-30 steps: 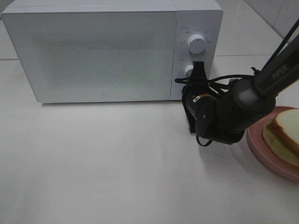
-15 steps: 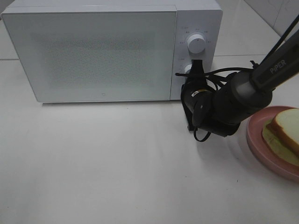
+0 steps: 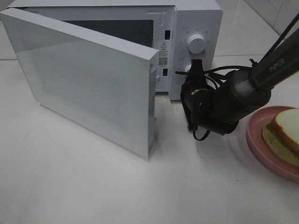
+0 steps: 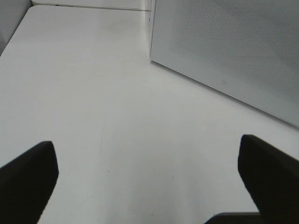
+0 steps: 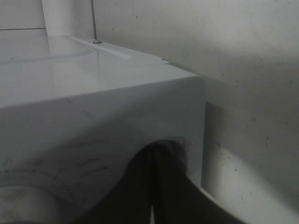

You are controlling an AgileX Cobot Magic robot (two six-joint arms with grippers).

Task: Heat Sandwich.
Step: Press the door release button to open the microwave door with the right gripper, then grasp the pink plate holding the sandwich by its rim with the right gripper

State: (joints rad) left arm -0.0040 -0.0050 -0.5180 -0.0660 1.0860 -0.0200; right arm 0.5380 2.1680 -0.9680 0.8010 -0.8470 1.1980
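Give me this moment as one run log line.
microwave door: open | right pincer: shut, by lower knob | left pincer: open, empty, above table | sandwich: on pink plate

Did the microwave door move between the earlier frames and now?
Yes. The microwave door has swung outward, its free edge now well clear of the fixed control panel.

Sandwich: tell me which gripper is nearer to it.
Right. The right gripper, shut, is at the microwave's lower knob, near the sandwich; the left gripper, open, is over the table outside the open door, farther away.
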